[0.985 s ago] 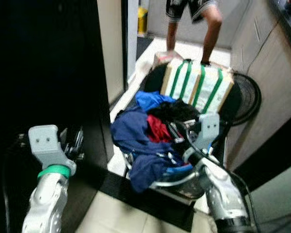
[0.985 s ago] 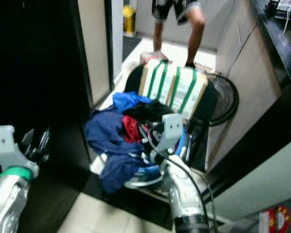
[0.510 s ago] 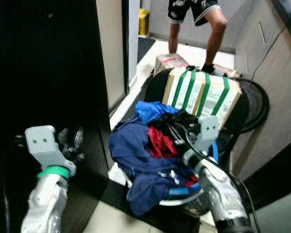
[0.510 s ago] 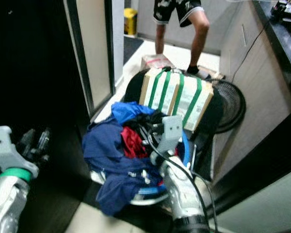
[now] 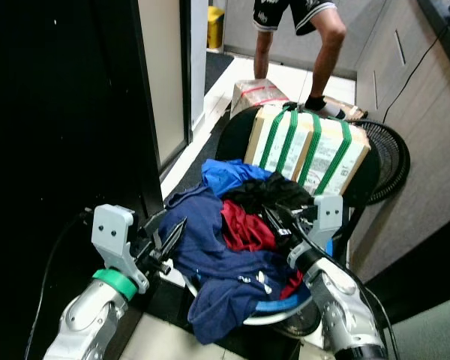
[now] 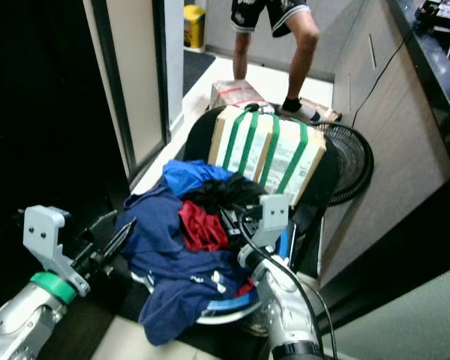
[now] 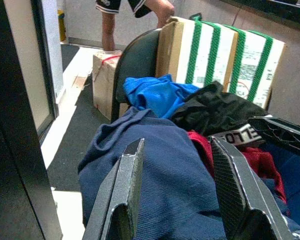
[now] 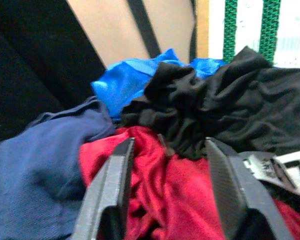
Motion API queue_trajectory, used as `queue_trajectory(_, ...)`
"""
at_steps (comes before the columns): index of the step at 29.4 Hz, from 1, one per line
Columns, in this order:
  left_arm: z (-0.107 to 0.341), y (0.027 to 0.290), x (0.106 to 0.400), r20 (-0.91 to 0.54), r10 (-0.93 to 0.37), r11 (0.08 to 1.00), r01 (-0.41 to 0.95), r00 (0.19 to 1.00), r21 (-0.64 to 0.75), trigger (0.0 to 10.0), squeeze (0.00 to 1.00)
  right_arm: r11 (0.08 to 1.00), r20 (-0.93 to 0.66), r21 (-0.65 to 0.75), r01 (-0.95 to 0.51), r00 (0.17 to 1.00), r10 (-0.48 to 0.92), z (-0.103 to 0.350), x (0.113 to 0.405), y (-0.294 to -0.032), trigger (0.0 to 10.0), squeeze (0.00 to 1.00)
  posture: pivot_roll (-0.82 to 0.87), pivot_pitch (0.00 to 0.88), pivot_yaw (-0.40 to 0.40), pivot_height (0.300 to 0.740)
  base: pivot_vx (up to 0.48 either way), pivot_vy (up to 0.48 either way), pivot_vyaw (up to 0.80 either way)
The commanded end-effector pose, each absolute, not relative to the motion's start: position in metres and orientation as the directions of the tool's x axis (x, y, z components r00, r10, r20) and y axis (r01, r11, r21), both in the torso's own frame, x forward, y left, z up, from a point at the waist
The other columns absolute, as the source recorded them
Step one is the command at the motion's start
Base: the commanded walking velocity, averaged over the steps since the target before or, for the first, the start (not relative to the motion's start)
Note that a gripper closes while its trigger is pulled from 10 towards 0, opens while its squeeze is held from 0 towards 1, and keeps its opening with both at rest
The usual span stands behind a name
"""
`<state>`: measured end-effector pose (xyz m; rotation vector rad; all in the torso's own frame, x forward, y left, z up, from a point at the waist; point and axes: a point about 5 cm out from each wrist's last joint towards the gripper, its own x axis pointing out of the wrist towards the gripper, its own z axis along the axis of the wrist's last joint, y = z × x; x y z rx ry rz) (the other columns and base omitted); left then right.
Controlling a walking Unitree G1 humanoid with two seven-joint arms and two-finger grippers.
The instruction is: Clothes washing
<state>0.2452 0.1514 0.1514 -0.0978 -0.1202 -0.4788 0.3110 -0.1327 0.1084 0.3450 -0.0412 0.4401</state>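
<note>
A laundry basket [image 5: 283,309] with a blue and white rim stands before me, heaped with clothes. A navy garment [image 5: 210,240] spills over its near side. A red garment [image 5: 244,225] lies in the middle, with a black one [image 5: 274,191] and a bright blue one [image 5: 229,174] behind it. My left gripper [image 5: 169,226] is open at the basket's left edge, its fingers [image 7: 130,170] just above the navy garment [image 7: 175,180]. My right gripper [image 5: 281,217] is open low over the pile, its fingers [image 8: 115,185] straddling the red garment [image 8: 165,200] beside the black one [image 8: 230,110].
Behind the basket, a cardboard box with green straps [image 5: 307,146] leans on a black chair back. A floor fan [image 5: 390,154] stands to its right, by beige cabinets. A person's legs [image 5: 315,45] and a smaller box [image 5: 251,94] are farther back. A dark panel [image 5: 60,112] rises on the left.
My left arm has swung in from the left, bringing its open gripper to the basket's edge over the navy garment. The right gripper stays over the pile. The camera has shifted slightly.
</note>
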Motion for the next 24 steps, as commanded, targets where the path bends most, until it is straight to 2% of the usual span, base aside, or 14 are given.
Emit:
queue_trajectory(1,0.149,0.152,0.241,0.119,-0.467,0.878,0.475,0.876,-0.056,10.0,0.00,0.823,0.118,0.349,-0.447,0.893,0.435,0.102,0.309,-0.130,10.0,1.00,0.12,0.087,0.023,0.740,0.000,0.000,0.00)
queue_trajectory(8,0.148,0.152,0.239,0.108,-0.477,0.874,0.484,0.872,-0.050,10.0,0.00,0.821,0.053,0.350,-0.450,0.885,0.463,0.087,0.315,-0.121,10.0,1.00,0.12,0.098,0.027,0.740,0.000,0.000,0.00)
queue_trajectory(16,0.149,0.155,0.239,0.100,-0.468,0.879,0.474,0.878,-0.056,10.0,0.00,0.801,0.066,0.343,-0.491,0.863,0.500,0.096,0.331,-0.099,10.0,1.00,0.13,0.116,0.038,0.740,0.000,0.000,0.00)
queue_trajectory(17,0.150,0.156,0.238,0.097,-0.473,0.876,0.479,0.876,-0.056,10.0,0.00,0.763,0.099,0.347,-0.546,0.830,0.549,0.105,0.335,-0.085,10.0,1.00,0.13,0.122,0.039,0.740,0.000,0.000,0.00)
queue_trajectory(24,0.152,0.158,0.233,0.096,-0.487,0.868,0.493,0.868,-0.057,10.0,0.00,0.726,0.115,0.319,-0.610,0.785,0.609,0.114,0.335,-0.070,10.0,1.00,0.14,0.125,0.031,0.740,0.000,0.000,0.00)
